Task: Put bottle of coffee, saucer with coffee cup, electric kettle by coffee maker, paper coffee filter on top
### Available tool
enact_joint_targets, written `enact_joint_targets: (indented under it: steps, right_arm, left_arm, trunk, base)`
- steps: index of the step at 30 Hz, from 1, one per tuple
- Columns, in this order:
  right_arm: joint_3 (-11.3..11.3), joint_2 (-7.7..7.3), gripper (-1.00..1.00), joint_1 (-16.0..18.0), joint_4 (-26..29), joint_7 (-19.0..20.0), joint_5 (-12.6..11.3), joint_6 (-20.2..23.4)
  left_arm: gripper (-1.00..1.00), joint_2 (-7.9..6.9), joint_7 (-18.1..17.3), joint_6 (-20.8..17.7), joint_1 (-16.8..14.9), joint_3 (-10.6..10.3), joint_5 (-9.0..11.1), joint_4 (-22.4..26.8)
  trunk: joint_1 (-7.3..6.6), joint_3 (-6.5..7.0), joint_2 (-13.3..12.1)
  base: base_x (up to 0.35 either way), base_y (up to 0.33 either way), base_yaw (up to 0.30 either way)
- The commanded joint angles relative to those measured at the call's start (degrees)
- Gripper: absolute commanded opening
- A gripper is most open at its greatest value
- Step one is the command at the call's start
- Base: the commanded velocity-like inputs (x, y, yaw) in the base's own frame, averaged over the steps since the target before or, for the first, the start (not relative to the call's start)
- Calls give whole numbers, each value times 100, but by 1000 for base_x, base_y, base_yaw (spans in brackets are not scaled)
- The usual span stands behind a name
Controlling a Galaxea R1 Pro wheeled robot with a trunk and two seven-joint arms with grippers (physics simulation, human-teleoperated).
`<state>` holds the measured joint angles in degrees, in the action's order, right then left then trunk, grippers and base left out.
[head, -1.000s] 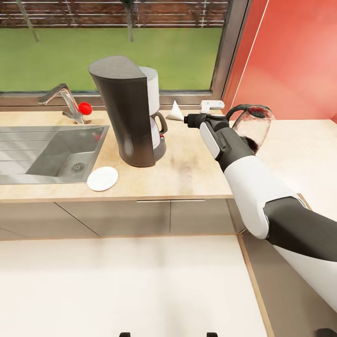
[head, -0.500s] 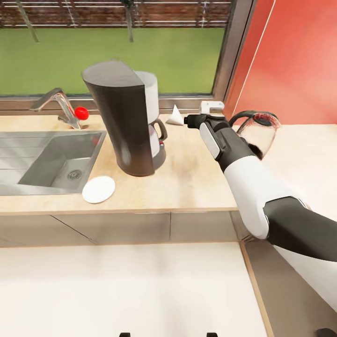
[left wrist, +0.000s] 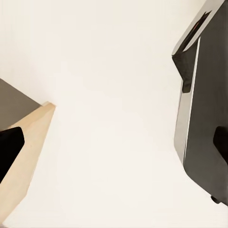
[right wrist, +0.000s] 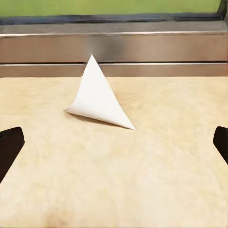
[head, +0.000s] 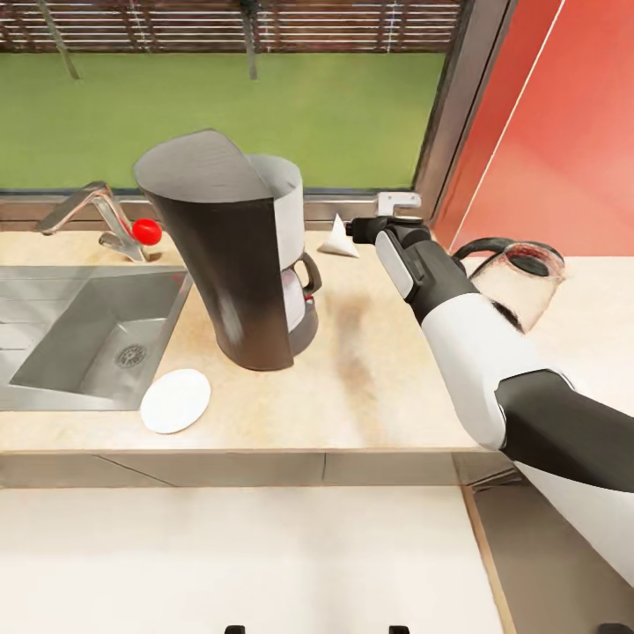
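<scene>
The tall dark grey coffee maker (head: 231, 255) stands on the beige countertop (head: 387, 387) right of the sink. A white saucer (head: 176, 401) lies in front of it near the counter edge. The white paper coffee filter (head: 339, 239) (right wrist: 97, 97) lies on its side by the window sill. My right gripper (head: 355, 231) (right wrist: 115, 145) is open just short of the filter, with nothing between its fingers. The glass electric kettle (head: 528, 295) stands behind my right forearm. My left gripper (left wrist: 114, 147) is open and empty over the pale floor. The bottle of coffee and the coffee cup are out of view.
A steel sink (head: 79, 343) with a faucet (head: 97, 207) and a red knob (head: 146, 232) is at the left. A small white fitting (head: 398, 202) sits on my right gripper. A red wall (head: 546, 158) rises at the right. A dark panel (left wrist: 204, 109) hangs near my left gripper.
The whole head view has shifted as the camera moved in over the counter. My right gripper stays open just short of the filter. Nothing was picked up or set down.
</scene>
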<state>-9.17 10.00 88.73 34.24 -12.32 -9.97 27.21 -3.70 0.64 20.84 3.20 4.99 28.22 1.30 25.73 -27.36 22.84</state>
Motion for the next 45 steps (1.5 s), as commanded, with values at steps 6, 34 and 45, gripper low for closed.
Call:
enact_joint_targets:
  steps: [6,34,45]
  right_arm:
    - [-23,0,100,4,4,-51,-58,50]
    - [-13,0,100,4,-28,-51,-74,206]
    - [-19,0,100,4,-86,-120,-76,610]
  left_arm:
    - [100,1,7,11,5,46,-41,12]
    - [100,18,7,-2,5,54,-37,-44]
    - [100,26,7,7,5,54,-42,-51]
  trunk:
    - [5,-7,8]
    - [5,-7,8]
    - [5,-7,8]
  base:
    - [95,0,252]
    - [60,0,33]
    - [81,0,0]
